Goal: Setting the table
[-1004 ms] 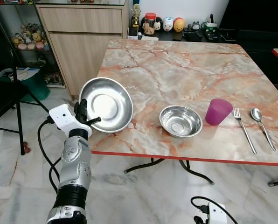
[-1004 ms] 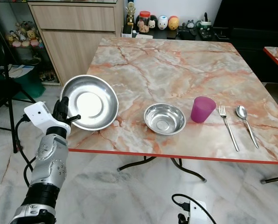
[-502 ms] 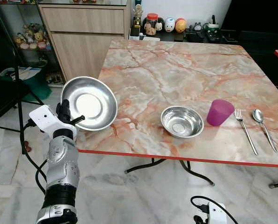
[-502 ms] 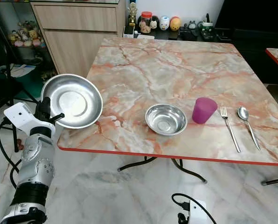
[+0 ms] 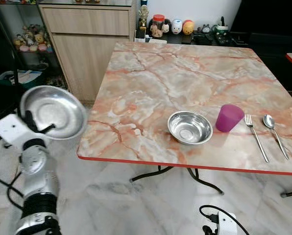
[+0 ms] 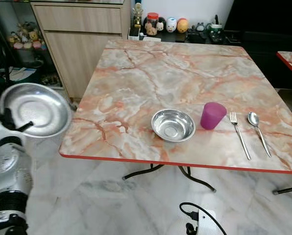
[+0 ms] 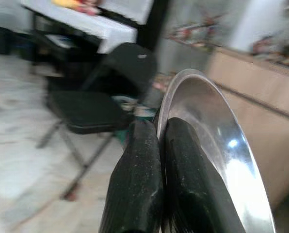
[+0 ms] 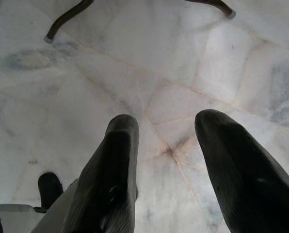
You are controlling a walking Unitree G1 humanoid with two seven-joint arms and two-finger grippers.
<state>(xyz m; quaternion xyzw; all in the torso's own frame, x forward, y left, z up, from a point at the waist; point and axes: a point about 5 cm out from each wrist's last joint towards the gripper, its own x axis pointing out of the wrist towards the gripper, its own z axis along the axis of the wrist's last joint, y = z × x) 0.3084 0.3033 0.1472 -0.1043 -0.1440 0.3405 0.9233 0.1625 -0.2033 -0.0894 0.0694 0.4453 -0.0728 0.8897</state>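
The big silver plate (image 5: 52,111) is up in the air on the far left, off the table (image 5: 151,83). It hangs over the floor, just beside the table's near left corner. The table lies to the right of the plate, so I think the plate must go to the right to land on it. The plate is tipped, with its hollow side facing the camera.

The left end effector (image 5: 31,125) has the plate. Its two black fingers (image 7: 139,179) are pressed nearly together, with the thin rim of the plate pinched between them. This arm is the nearer one to the plate and to the left side of the table.

Going right along the table, there is a small silver bowl (image 5: 189,127) near the front edge. Just beside it on the right stands a purple cup (image 5: 229,117). Then come a fork (image 5: 256,137) and a spoon (image 5: 275,131), lying side by side with their handles pointing to the near edge.

The right end effector (image 8: 168,165) hangs low over the floor. Its fingers are wide apart and hold nothing
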